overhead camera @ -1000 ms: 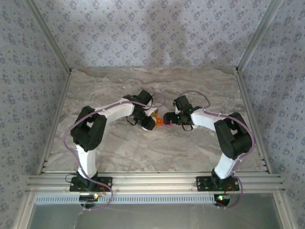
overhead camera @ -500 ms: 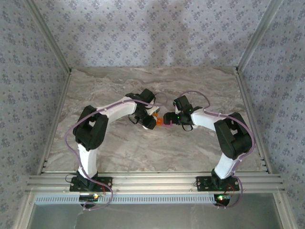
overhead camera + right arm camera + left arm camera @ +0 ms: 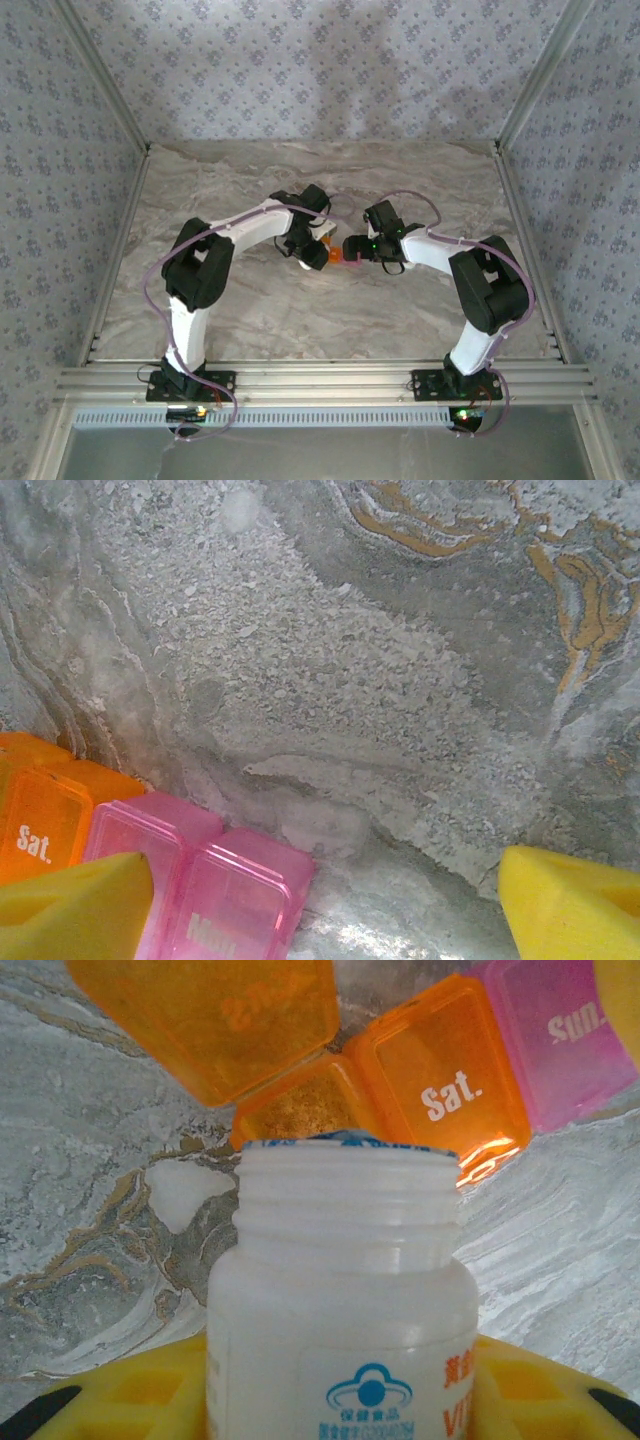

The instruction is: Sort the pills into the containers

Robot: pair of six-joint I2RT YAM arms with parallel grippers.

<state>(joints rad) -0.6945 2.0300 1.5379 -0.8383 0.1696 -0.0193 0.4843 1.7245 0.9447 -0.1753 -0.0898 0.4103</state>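
While the left hand (image 3: pixel 311 249) is clenching a small white plastic bottle (image 3: pixel 340 1290) between its yellow pads (image 3: pixel 120 1400), the bottle's uncapped mouth is pointing at the row of translucent orange and pink plastic pill compartments (image 3: pixel 470 1070), which is lying near the middle of the grey marbled worktop (image 3: pixel 300 310). One orange compartment (image 3: pixel 295 1110) just beyond the mouth is standing with its lid (image 3: pixel 205 1015) flipped up. The right hand (image 3: pixel 325 870) is hanging released, one yellow finger (image 3: pixel 70 905) overlapping a pink compartment (image 3: pixel 235 905); whether they are touching I cannot tell.
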